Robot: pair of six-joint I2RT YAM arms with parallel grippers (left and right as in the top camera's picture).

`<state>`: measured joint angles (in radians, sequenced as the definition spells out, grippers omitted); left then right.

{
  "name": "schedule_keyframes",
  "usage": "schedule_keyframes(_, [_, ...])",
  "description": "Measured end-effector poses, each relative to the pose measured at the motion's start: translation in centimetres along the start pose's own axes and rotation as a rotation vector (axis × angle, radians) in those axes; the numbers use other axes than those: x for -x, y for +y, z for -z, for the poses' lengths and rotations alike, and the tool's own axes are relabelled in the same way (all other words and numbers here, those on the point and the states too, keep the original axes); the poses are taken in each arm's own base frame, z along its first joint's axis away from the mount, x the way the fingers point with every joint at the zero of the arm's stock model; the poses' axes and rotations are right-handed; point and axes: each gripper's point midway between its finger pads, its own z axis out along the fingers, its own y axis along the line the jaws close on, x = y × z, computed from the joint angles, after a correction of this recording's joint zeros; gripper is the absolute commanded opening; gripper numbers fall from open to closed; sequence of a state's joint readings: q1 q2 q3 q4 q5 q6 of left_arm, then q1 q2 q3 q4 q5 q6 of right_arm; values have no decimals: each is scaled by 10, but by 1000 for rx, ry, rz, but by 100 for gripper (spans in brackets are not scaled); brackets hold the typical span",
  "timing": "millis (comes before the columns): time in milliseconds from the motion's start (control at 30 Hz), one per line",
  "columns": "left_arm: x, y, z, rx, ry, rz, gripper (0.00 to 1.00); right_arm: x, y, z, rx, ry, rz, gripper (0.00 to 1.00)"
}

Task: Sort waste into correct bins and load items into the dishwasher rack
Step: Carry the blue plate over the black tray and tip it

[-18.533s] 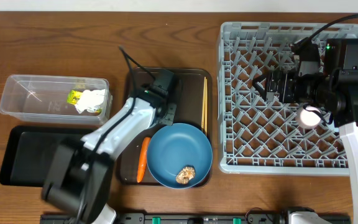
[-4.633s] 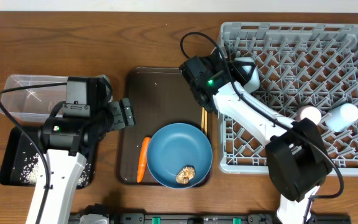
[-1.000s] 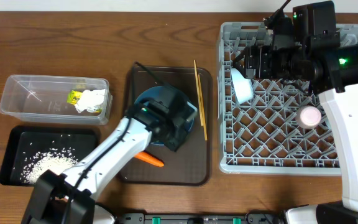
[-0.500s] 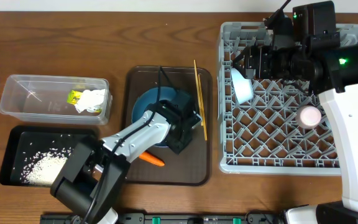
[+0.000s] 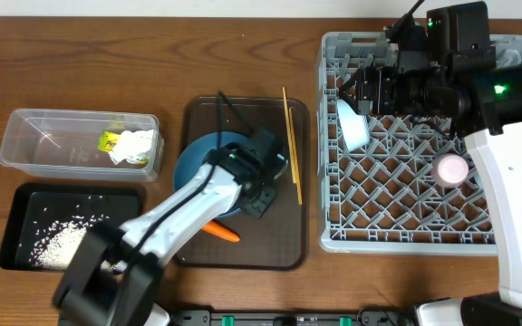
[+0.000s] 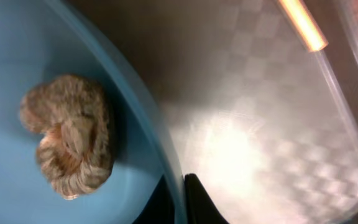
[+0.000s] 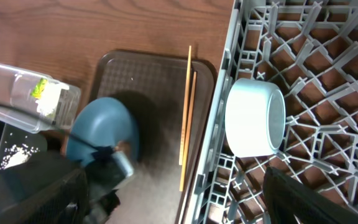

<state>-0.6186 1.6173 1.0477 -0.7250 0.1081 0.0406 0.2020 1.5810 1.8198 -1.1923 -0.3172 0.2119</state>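
My left gripper (image 5: 263,184) is shut on the right rim of the large blue plate (image 5: 199,170), which is tilted over the dark-brown serving tray (image 5: 243,249). In the left wrist view the fingers (image 6: 180,202) pinch the plate rim (image 6: 145,106), and the brown food lump (image 6: 70,143) lies on the plate. The carrot (image 5: 217,232) lies on the tray below the plate. The chopsticks (image 5: 291,145) lie along the tray's right side. My right gripper (image 5: 362,91) is open and empty above the rack (image 5: 424,231), near the pale bowl (image 5: 353,124). The pink cup (image 5: 451,167) stands in the rack. The light-blue cup is out of view.
The clear tub (image 5: 34,136) at the left holds the snack wrapper (image 5: 109,140) and white paper (image 5: 136,145). The black tray (image 5: 25,204) below it holds rice grains (image 5: 57,243). The right wrist view shows the bowl (image 7: 253,118), the chopsticks (image 7: 187,112) and the plate (image 7: 101,134).
The blue plate has shifted left and tipped up in my left gripper, which moved slightly right along the rim. The right arm has moved.
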Motion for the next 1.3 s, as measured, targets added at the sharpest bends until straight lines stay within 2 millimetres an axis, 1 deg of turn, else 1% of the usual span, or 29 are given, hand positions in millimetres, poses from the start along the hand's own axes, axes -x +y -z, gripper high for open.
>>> schedule_keyframes(67, [5, -2, 23, -18, -54, 61, 6, 0, 0, 0, 0, 0, 2, 83])
schedule_keyframes(133, [14, 0, 51, -32, -141, 123, 6, 0, 0, 0, -1, -1, 4, 84])
schedule_keyframes(167, [20, 2, 70, -42, -203, 161, 6, 0, 0, 0, -2, 0, 4, 83])
schedule_keyframes(200, [23, 4, 84, -48, -250, 190, 6, 0, 0, 0, -2, -1, 4, 84])
schedule_keyframes(267, [27, 12, 115, -58, -348, 258, 6, 0, 0, 0, -2, -1, 4, 83])
schedule_keyframes(367, [20, 33, 158, -57, -479, 390, 6, 1, 0, 0, -2, -4, 6, 84])
schedule_keyframes(467, [7, 54, 182, -38, -550, 523, 6, 2, 0, 0, -1, -6, 6, 84])
schedule_keyframes(600, [-14, 88, 205, 30, -625, 697, 6, 2, 0, 0, -1, -6, 7, 84])
schedule_keyframes(733, [-35, 120, 226, 101, -703, 835, 6, 2, 0, 0, -1, -6, 9, 84])
schedule_keyframes(833, [-51, 141, 234, 153, -730, 917, 6, 2, 0, 0, -1, -6, 10, 84])
schedule_keyframes(933, [-63, 158, 237, 184, -741, 976, 6, 1, 0, 0, -2, -5, 9, 84])
schedule_keyframes(1100, [-70, 184, 234, 157, -795, 1021, 6, 0, 0, 0, -3, 0, 8, 85])
schedule_keyframes(1133, [-69, 190, 235, 132, -828, 1027, 6, 0, 0, 0, -3, 0, 8, 85])
schedule_keyframes(1233, [-69, 199, 241, 80, -894, 1036, 6, 0, 0, 0, -3, 0, 8, 85])
schedule_keyframes(1300, [-73, 205, 246, 47, -929, 1053, 6, 0, 0, 0, -3, 0, 9, 85])
